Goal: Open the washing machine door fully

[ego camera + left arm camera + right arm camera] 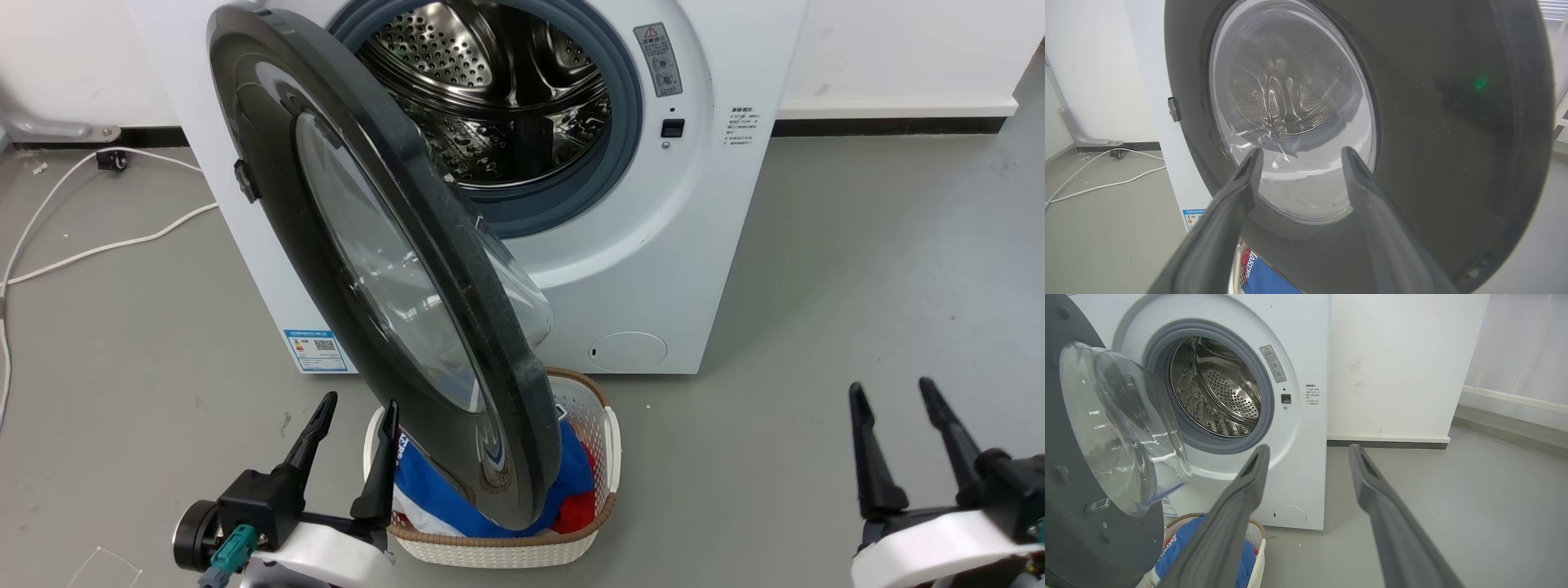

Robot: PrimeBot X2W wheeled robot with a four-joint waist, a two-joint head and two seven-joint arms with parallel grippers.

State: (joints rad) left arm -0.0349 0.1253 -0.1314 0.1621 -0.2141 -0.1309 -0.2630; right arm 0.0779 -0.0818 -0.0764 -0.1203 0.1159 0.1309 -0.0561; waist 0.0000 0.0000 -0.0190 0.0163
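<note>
Washing machine (694,245): white front-loader, mouth uncovered, steel drum (498,90) and grey-blue gasket (630,122) in plain sight.

Washing machine door (384,269): swung well out from the machine's front, hinged on the machine's left edge. It stands roughly edge-on to the head view, with the domed glass bulging toward the drum side. Its lower rim hangs over a white laundry basket (608,457) that sits on the floor just in front of the machine and holds blue and red clothes (441,498).

Left pincer (359,402): spread, gripping nothing, in front of the machine on the door's outer side. Its fingers (1237,192) point at the glass. One finger lies right at the door's lower edge; I cannot tell whether it touches.

Right pincer (891,385): spread, empty, over the floor in front of the machine, well apart from the door.

White cable (106,245) on the floor beside the machine's hinge side.
</note>
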